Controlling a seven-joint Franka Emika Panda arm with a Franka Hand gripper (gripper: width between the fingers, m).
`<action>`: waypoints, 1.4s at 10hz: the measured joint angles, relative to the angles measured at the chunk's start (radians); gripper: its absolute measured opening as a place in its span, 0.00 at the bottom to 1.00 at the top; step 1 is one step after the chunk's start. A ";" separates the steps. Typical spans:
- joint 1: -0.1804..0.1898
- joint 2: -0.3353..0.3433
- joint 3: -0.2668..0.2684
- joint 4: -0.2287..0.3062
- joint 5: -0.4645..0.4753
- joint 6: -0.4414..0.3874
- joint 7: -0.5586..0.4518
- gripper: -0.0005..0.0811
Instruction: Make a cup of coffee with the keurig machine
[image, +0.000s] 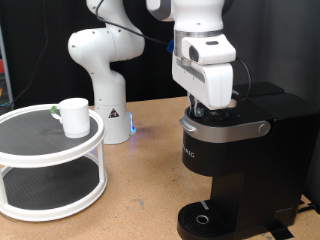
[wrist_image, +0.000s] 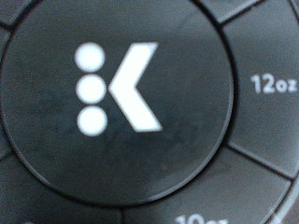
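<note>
Over the bench's right side the claw (image: 210, 108) is pressed down onto the top of the keurig machine (image: 235, 160); whether it is apart or together cannot be told. Wrist view is filled by the round K brew button (wrist_image: 117, 93), with a 12oz label (wrist_image: 273, 84) beside it. The cup (image: 73, 116) is seen on the white two-tier stand (image: 52, 165) at the bench's left edge, well apart from the machine. Risk judged: nothing is seen on the drip base (image: 205, 218), so coffee could be spilled if brewing is triggered.
</note>
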 joint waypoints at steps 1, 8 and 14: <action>0.000 0.000 0.000 0.000 0.002 0.000 0.000 0.01; 0.001 -0.005 -0.009 0.001 0.168 0.022 -0.066 0.01; -0.004 -0.055 -0.016 0.041 0.203 -0.008 -0.067 0.01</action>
